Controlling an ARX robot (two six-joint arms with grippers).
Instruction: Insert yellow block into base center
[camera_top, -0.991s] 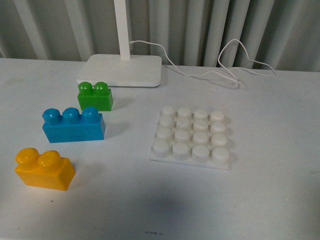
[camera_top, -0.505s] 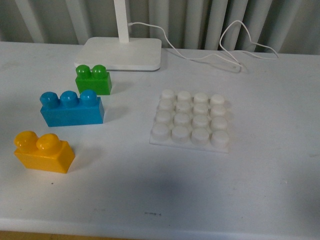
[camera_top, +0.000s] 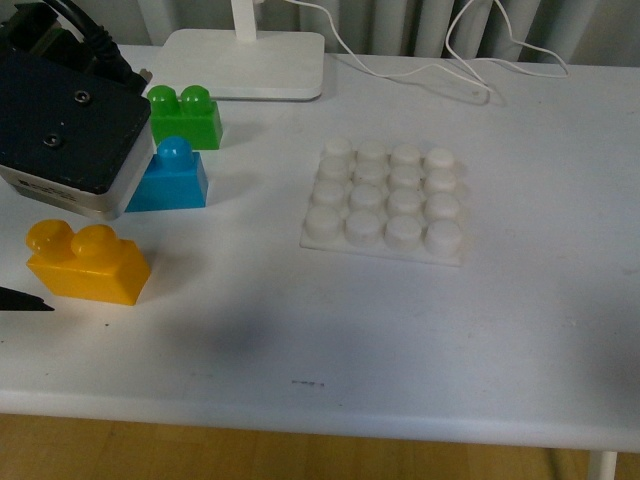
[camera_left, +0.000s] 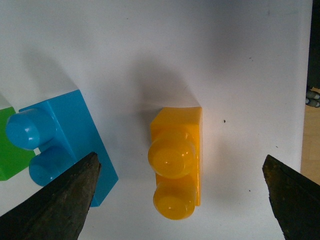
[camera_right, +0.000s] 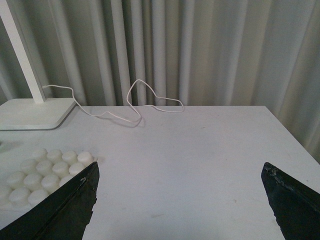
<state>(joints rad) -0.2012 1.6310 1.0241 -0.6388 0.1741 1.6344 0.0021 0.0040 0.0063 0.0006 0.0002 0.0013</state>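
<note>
The yellow block (camera_top: 85, 265) is glossy orange-yellow, the green brick (camera_top: 186, 117) and blue brick (camera_top: 173, 177) plain and bright, the base (camera_top: 385, 200) white with a four-by-four stud grid, the table (camera_top: 420, 330), lamp foot (camera_top: 250, 55) and cable (camera_top: 372, 68) white, the curtain (camera_right: 200, 50) pale grey in vertical folds.

One glossy orange-yellow two-stud plastic brick (camera_top: 85, 265), one green two-stud plastic brick (camera_top: 185, 115), one blue plastic brick (camera_top: 172, 175), one flat white square plastic plate (camera_top: 385, 195) — sixteen studs, one white lamp foot (camera_top: 250, 65), one white cable (camera_top: 478, 92).

green brick (camera_top: 186, 116) just behind blue brick (camera_top: 175, 177) | white lamp foot (camera_top: 245, 50) further back | white cable (camera_top: 470, 45) beside it
</note>
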